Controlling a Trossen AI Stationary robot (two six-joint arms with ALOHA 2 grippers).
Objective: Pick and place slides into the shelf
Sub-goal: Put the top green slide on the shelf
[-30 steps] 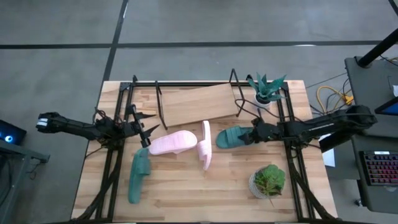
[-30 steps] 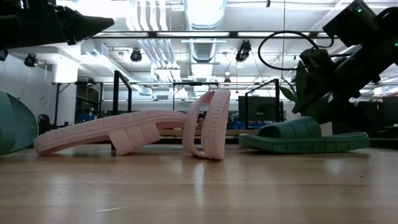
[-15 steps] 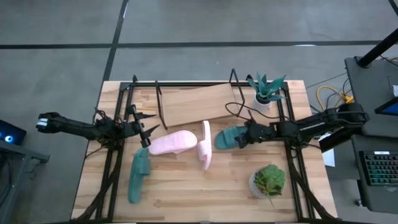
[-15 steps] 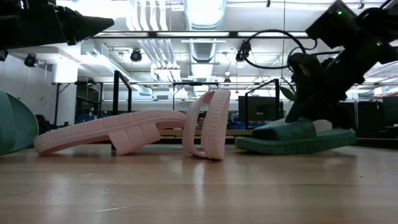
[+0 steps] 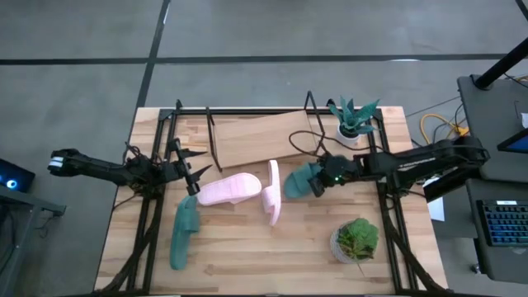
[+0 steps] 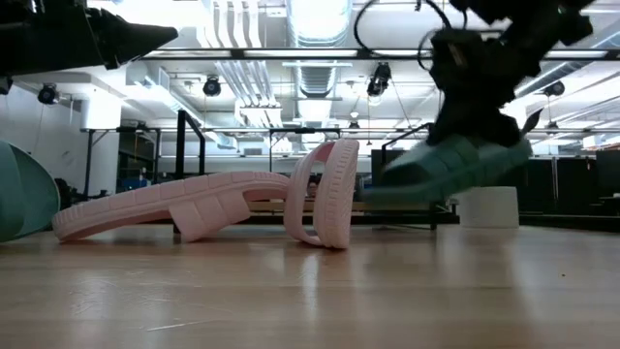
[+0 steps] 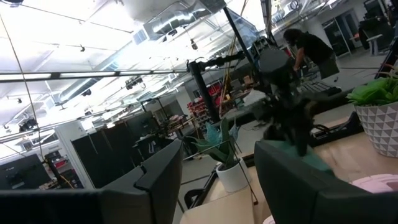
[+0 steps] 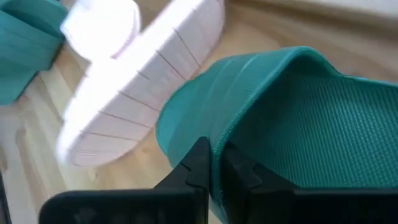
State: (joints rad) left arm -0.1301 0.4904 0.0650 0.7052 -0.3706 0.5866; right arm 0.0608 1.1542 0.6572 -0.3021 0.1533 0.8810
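Fingers [image 8: 200, 163] of the right gripper [image 5: 320, 179] are pinched tight on the strap edge of a teal slide [image 5: 302, 180], which hangs tilted and clear of the table [image 5: 247, 264] in the low view, toe end lower. From table centre this slide sits toward 2 o'clock, just in front of the shelf [image 5: 262, 137], whose slanted wooden board spans the 12 o'clock edge.

Two pink slides lie near the middle: one pink slide [image 5: 229, 190] upside down on its strap, the other pink slide [image 5: 272, 192] standing on its side just beside it at 3 o'clock. A second teal slide [image 5: 185, 233] lies toward 8 o'clock, near the table's left rail.

At 9 o'clock the left gripper [image 5: 195, 172] hovers above the wood with its two fingers spread apart and nothing between them.

A leafy potted plant [image 5: 356, 240] stands at 4 o'clock, and a spiky potted plant [image 5: 353, 118] at 1 o'clock beside the shelf's right end.
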